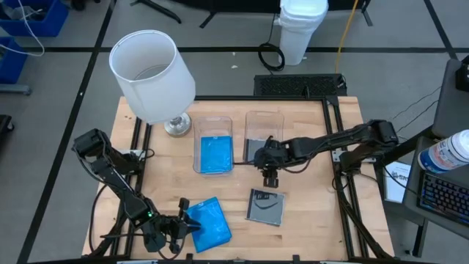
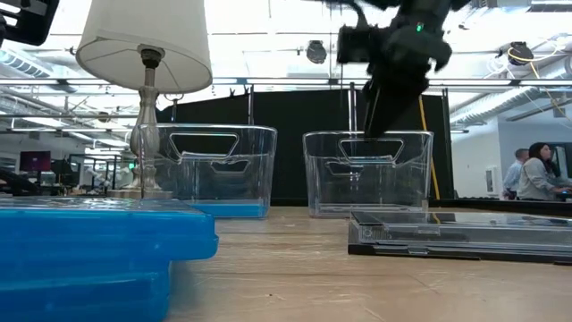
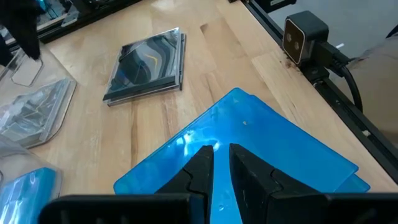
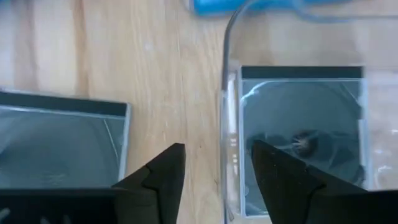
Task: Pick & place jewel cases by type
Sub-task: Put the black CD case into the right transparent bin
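Observation:
Two bright blue jewel cases lie stacked near the table's near edge, the upper one overhanging the lower. My left gripper stands over the upper case's top face, fingers nearly together with only a thin slit. A dark jewel case lies flat on the table. The left tub holds a blue case; the right tub holds a dark case. My right gripper is open above that tub's near wall, touching nothing. My left gripper comes at the upper blue case's top face slanting down from the table's left. Its fingers lie side by side over the flat face, not around an edge. They do not touch it.
A white-shaded lamp stands at the far left beside the left tub. A small camera sits at the table's near edge. Black rails frame the tabletop. Bare wood lies right of the dark case. People stand beyond the table.

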Robot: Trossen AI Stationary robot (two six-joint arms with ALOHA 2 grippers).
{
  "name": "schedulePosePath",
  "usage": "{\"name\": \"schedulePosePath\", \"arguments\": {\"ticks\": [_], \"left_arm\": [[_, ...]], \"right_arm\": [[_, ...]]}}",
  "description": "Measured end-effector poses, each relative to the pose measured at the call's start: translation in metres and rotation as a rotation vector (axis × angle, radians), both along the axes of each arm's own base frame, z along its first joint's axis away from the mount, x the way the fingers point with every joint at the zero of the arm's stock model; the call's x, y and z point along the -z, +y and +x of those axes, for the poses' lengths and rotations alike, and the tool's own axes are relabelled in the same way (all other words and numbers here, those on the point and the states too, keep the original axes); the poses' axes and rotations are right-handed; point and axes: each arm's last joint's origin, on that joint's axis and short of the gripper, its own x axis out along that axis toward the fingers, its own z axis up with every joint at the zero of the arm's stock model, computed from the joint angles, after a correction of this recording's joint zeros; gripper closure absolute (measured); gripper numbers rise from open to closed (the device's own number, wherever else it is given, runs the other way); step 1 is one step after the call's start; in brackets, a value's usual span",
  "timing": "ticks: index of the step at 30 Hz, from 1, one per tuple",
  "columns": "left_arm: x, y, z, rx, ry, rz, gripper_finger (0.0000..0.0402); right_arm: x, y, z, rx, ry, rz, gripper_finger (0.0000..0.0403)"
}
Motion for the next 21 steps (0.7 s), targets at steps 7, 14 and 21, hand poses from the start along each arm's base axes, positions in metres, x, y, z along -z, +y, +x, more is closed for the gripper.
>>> {"name": "schedulePosePath", "arguments": {"ticks": [7,14,21], "left_arm": [[0.001,0.001,0.0,-0.022,0.023,-0.048,0.0341],[0.006,0.01,0.004,-0.033,0.069,0.029,0.0341],[0.007,0.018,0.011,-0.011,0.077,0.114,0.0341]], "right_arm": [[-0.038,0.035,-0.023,0.048,-0.216,-0.119,0.0237],[-0.019,0.11,-0.048,-0.101,-0.599,-0.27,0.0311],[0.008,0.117,-0.059,-0.186,-0.795,-0.295,0.0397]]}}
